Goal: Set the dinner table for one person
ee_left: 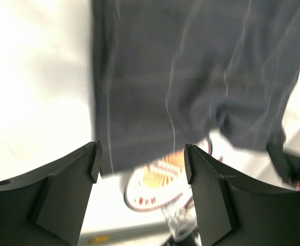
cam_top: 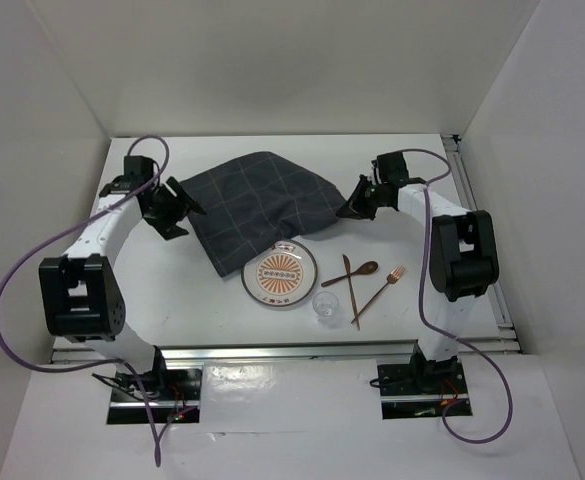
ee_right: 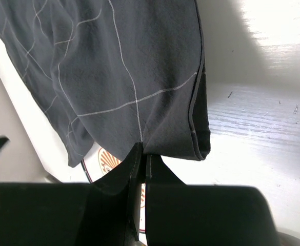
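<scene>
The dark grey checked cloth mat (cam_top: 257,205) lies rumpled at the middle back of the white dinner table (cam_top: 162,290), its near corner over the plate's rim. My right gripper (cam_top: 350,208) is shut on the cloth's right edge; the right wrist view shows the fingers (ee_right: 142,154) pinching a fold of the cloth (ee_right: 114,66). My left gripper (cam_top: 187,205) is at the cloth's left edge, open, with nothing between its fingers (ee_left: 142,159); the cloth (ee_left: 191,77) hangs just beyond them. An orange-patterned plate (cam_top: 279,273) sits in front of the cloth.
A clear glass (cam_top: 326,307) stands right of the plate. A wooden knife (cam_top: 349,275), wooden spoon (cam_top: 357,272) and copper fork (cam_top: 377,296) lie crossed right of it. White walls enclose the table; a metal rail (cam_top: 272,350) runs along the near edge.
</scene>
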Available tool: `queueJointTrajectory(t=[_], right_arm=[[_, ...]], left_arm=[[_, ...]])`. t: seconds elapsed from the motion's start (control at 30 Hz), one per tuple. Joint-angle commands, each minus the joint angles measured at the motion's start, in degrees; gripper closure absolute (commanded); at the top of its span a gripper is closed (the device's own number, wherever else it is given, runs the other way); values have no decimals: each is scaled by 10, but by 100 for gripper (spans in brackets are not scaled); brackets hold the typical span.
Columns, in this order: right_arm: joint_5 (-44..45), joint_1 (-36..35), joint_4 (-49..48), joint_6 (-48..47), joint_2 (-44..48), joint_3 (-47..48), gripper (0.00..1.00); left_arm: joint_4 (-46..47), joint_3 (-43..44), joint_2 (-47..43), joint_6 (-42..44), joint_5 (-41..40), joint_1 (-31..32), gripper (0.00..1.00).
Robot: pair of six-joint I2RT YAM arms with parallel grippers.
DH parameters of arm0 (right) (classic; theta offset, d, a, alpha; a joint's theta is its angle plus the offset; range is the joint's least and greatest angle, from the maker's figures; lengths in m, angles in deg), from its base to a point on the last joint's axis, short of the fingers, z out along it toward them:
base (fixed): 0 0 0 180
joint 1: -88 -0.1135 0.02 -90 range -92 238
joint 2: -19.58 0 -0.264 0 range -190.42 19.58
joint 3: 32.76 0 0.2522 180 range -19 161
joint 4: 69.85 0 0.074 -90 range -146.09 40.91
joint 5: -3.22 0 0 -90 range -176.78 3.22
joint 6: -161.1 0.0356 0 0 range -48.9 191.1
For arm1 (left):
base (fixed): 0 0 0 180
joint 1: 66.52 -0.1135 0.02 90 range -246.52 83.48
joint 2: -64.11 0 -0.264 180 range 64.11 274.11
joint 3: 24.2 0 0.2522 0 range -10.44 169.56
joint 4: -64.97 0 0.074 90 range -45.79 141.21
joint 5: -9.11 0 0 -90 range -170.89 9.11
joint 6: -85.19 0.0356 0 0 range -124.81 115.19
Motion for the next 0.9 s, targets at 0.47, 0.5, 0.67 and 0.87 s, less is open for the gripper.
queueJointTrajectory(t=[0.47, 0.5, 0.67, 0.87], right_arm=[[-25, -4, -27, -22, -13, 15, 100], [-25, -4, -27, -22, -13, 15, 100], [-31, -4, -27, -22, -13, 20, 100], [-31, -4, -21, -22, -13, 20, 100]], left_arm=[[189, -307, -86, -237, 86, 101, 19], [189, -302, -81, -243, 80, 101, 20], [205, -302, -62, -249, 56, 101, 23], [199, -296, -38, -255, 45, 106, 46]])
